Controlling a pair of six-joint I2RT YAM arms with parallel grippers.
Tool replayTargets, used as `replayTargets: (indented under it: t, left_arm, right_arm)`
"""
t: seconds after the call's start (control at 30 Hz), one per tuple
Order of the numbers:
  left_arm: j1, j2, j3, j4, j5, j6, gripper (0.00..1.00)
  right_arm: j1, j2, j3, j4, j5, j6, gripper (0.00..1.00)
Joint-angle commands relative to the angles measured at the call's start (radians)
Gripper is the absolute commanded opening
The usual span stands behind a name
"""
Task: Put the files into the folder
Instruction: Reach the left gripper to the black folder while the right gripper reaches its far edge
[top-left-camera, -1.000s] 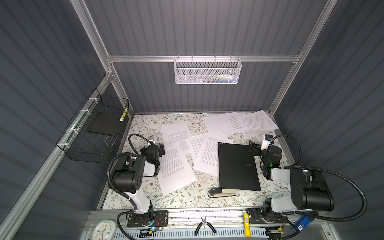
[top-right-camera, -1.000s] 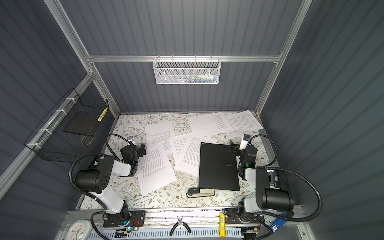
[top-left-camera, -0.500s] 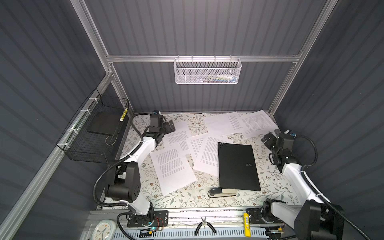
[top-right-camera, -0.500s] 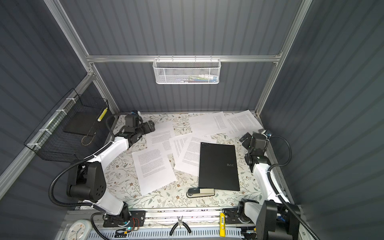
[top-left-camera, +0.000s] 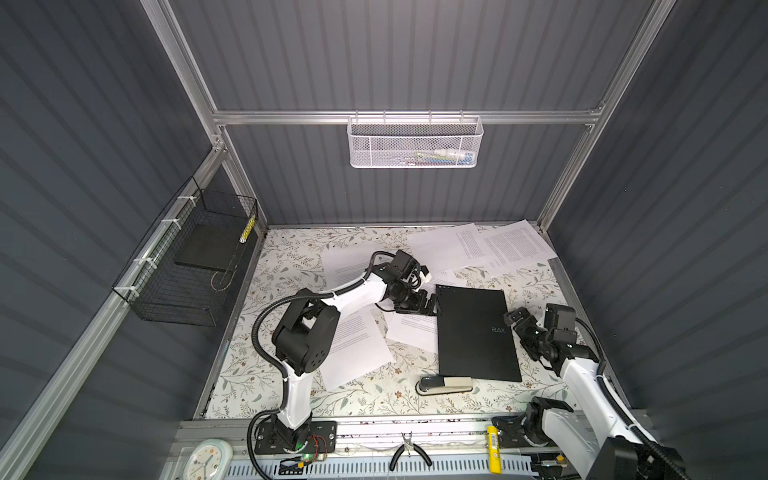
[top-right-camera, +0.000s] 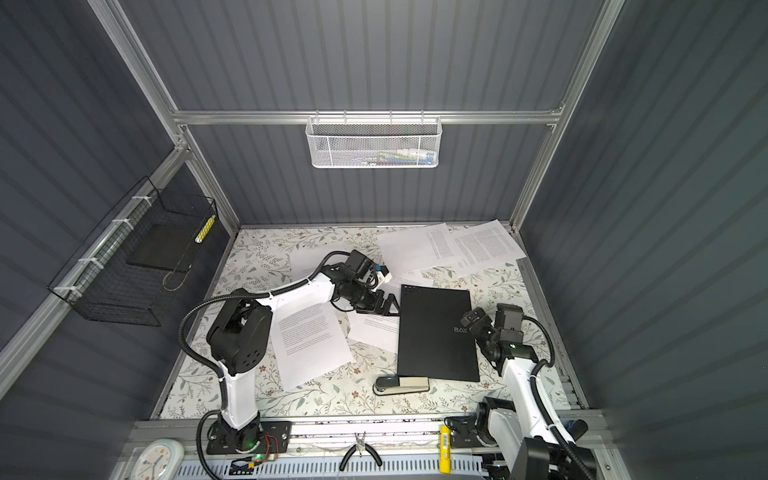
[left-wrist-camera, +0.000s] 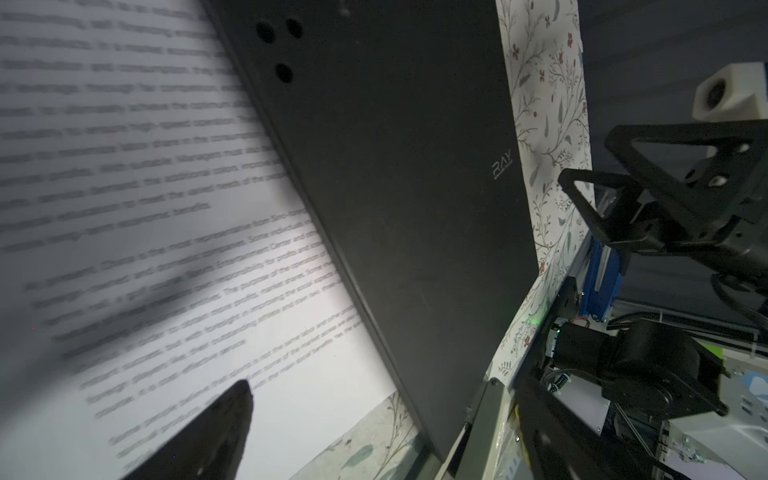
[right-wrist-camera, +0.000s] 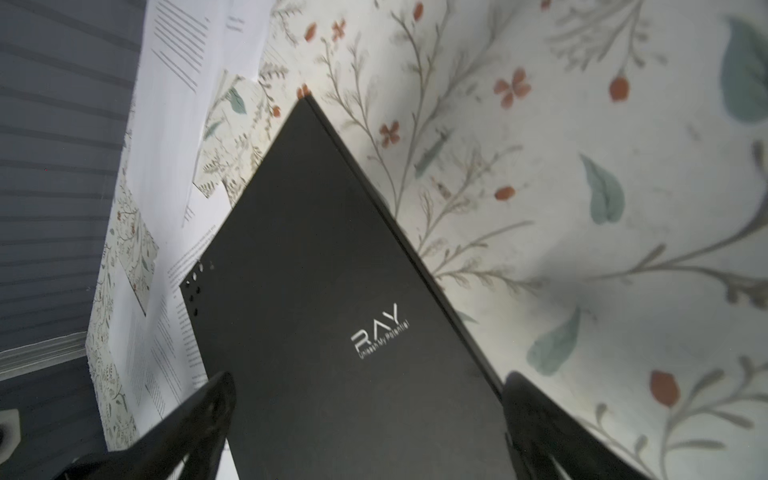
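The thin flat black folder with small grey "RAY" letters (top-left-camera: 478, 332) lies shut and flat on the table with the flowery cover (top-left-camera: 291, 257), toward the right side in both top views. The files, white paper sheets with small black print (top-left-camera: 357, 349), lie loose on the table around it. One big sheet is to the left near the front, and one (top-left-camera: 413, 332) pokes out from under the folder's left edge. Some lie under the white left arm (top-left-camera: 357, 291), and two overlapping sheets (top-left-camera: 511, 247) are in the far right corner. The left gripper (top-left-camera: 430, 305) hangs low just beside the folder's far left corner, over a sheet. Its claw is spread apart and holds nothing. In the left wrist view one black fingertip (left-wrist-camera: 220, 428) shows over the printed paper. The right gripper (top-left-camera: 518, 330) is at the folder's right edge, next to the letters. Its claw is wide apart too, and in the right wrist view the folder's edge sits between the two fingers, but I cannot tell if they touch it. A grey and black stapler (top-left-camera: 444, 384) lies just in front of the folder.
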Motion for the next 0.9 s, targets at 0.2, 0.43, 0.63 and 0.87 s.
replayTargets:
  t: [0.2,0.43,0.63,0.87]
  left_arm:
    - [-0.059,0.147,0.144,-0.029,0.045,-0.069,0.86]
    - [-0.063,0.231,0.217,-0.021,0.052,-0.117,0.72]
    - [-0.063,0.321,0.321,-0.035,0.027,-0.135,0.65]
    - [-0.062,0.419,0.482,-0.082,-0.046,-0.132,0.59]
  right_arm:
    - [-0.016,0.076,-0.001,-0.045,-0.022,0.019,0.99]
    - [-0.02,0.186,0.017,0.007,-0.075,0.014,0.99]
    - [-0.018,0.253,0.037,0.069,-0.174,0.016,0.99]
    - [-0.016,0.272,0.098,0.08,-0.236,-0.014,0.99]
